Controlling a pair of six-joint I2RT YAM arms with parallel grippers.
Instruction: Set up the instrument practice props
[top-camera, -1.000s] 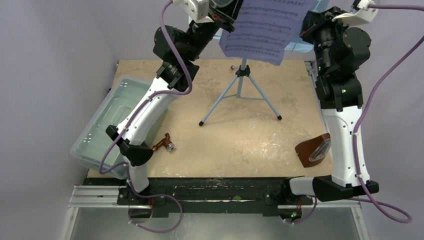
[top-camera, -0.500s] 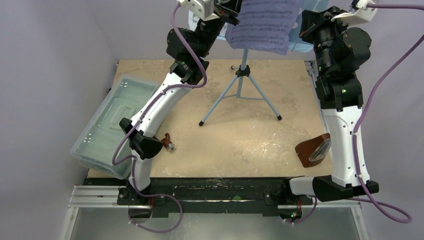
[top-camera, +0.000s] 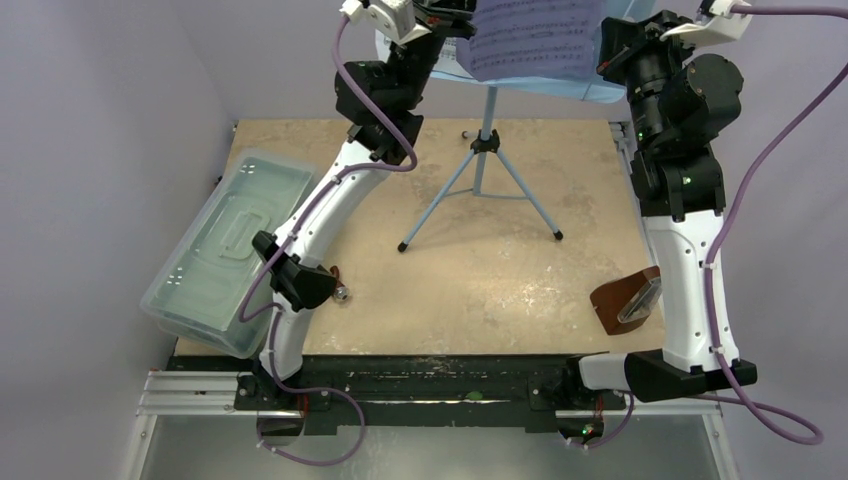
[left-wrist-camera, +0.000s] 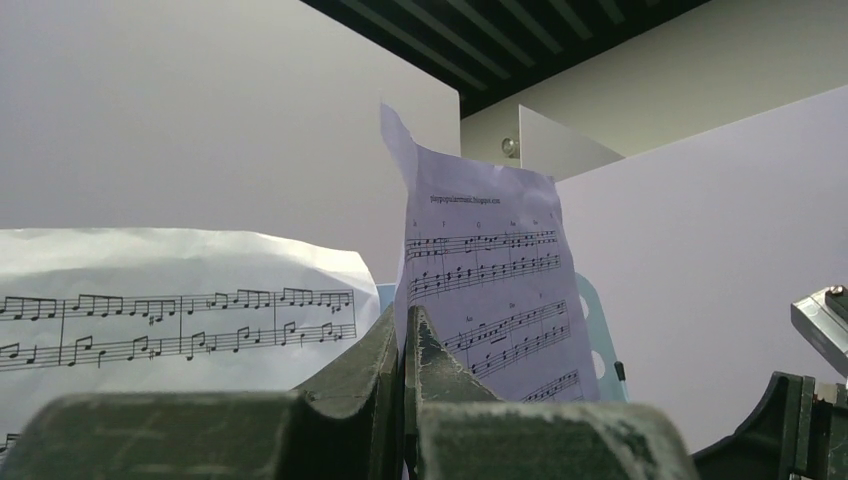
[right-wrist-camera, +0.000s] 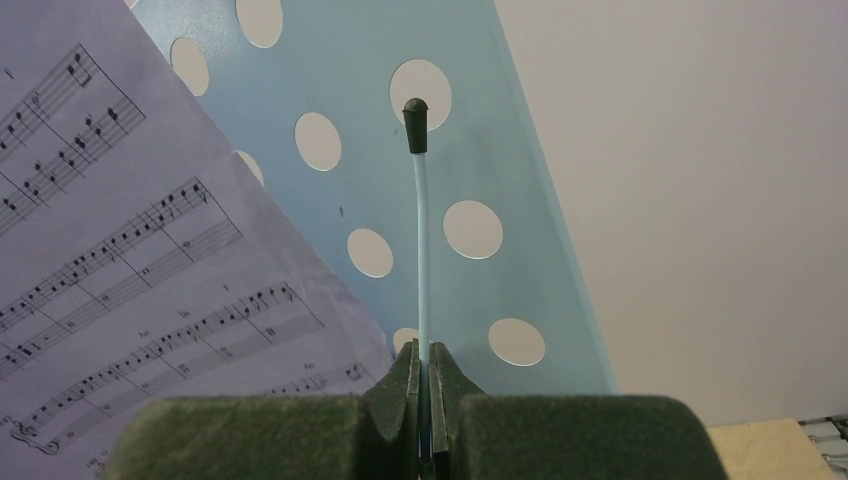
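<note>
The light-blue music stand (top-camera: 485, 185) stands on its tripod at the middle back of the table, and its perforated desk (right-wrist-camera: 470, 150) is at the top of the view. My left gripper (left-wrist-camera: 403, 322) is shut on the edge of a lilac sheet-music page (left-wrist-camera: 487, 270), holding it upright against the desk (top-camera: 545, 88). A white page (left-wrist-camera: 170, 300) shows to its left. My right gripper (right-wrist-camera: 423, 352) is shut on the stand's thin page-holder wire (right-wrist-camera: 421, 230) at the desk's right side. The brown metronome (top-camera: 628, 300) lies by the right arm.
A large clear lidded box (top-camera: 225, 250) sits slanted at the table's left edge. A small brown and metal piece (top-camera: 338, 291) lies by the left arm's elbow. Both arms reach high over the back of the table.
My left arm has stretched further back and carried the lilac page away from the camera, up against the stand's desk. The right arm has stayed put on the wire.
</note>
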